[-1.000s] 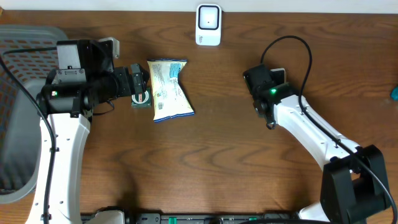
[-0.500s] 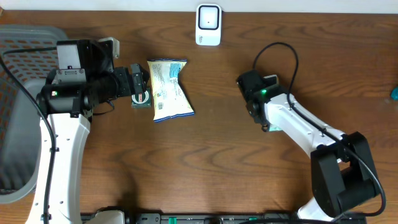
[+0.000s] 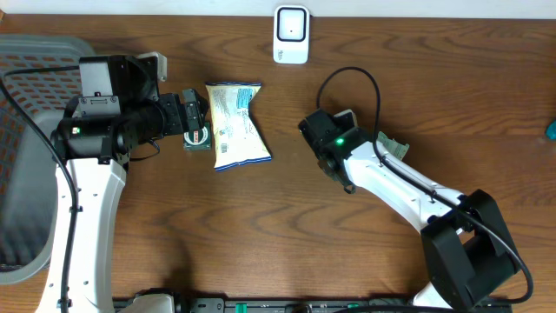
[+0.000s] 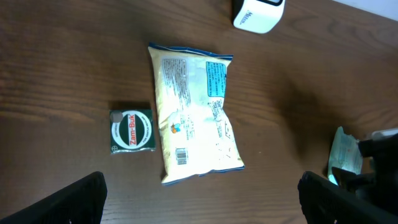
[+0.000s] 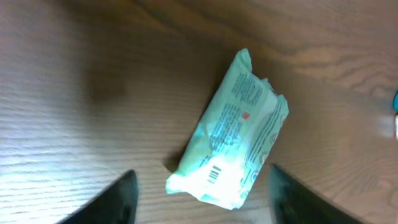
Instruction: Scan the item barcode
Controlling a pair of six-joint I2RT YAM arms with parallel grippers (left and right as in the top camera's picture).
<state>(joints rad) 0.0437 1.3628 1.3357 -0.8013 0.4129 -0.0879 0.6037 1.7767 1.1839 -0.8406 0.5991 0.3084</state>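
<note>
Overhead shows bare surface (image 3: 287, 226) mid-table, with the scanner (image 3: 291, 35) at the far edge and the basket (image 3: 26, 78) at the left. The green packet (image 5: 233, 146) lies flat, loose on the table below the released right claw's (image 5: 200, 174) spread fingers. The left claw (image 4: 202, 180) is also released.

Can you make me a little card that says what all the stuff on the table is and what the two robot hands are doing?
scanner: white box at the far edge of the table
snack bag: lying flat, barcode facing up
little green tin: close beside the snack bag
green packet: lying flat, barcode facing up
basket: gray, at the left end
left gripper: open, holding nothing
right gripper: open, holding nothing
</note>
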